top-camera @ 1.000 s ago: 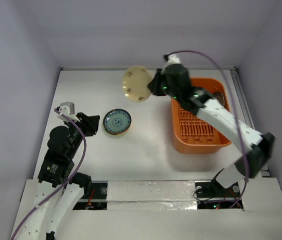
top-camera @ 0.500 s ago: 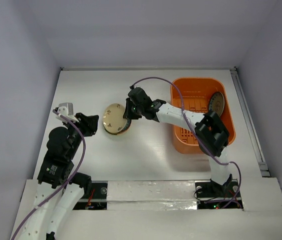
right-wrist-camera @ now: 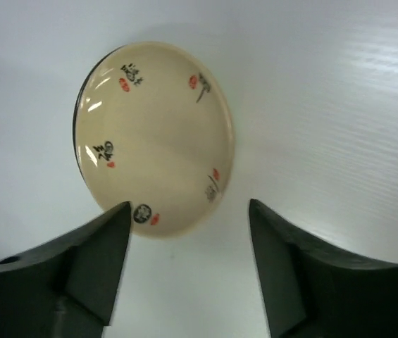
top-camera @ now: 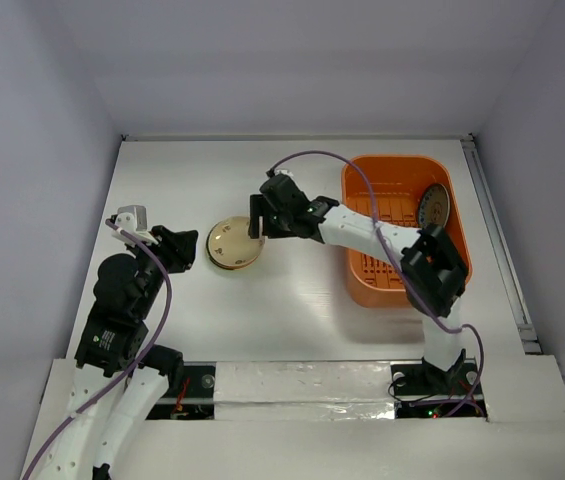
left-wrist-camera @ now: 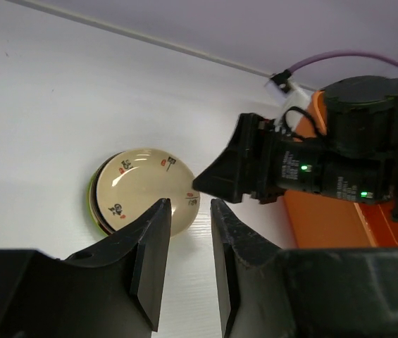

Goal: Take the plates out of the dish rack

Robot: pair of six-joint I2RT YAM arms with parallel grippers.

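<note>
Cream plate (right-wrist-camera: 153, 137) glossy glazed; dish rack (top-camera: 367, 290) orange plastic; table (top-camera: 292, 300) matt.

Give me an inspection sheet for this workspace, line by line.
Surface: white table, bare apart from the job's things.
Job's things: cream plate stacked on a dark-rimmed plate; orange dish rack holds one upright plate.
Clutter: nothing seen.
Grippers: right gripper open above the cream plate, not touching it; left gripper narrowly open, empty, pointed at the stack.
Cables: purple cable loops over the right arm; second purple cable runs along the left arm.
Surroundings: plain pale walls.
</note>
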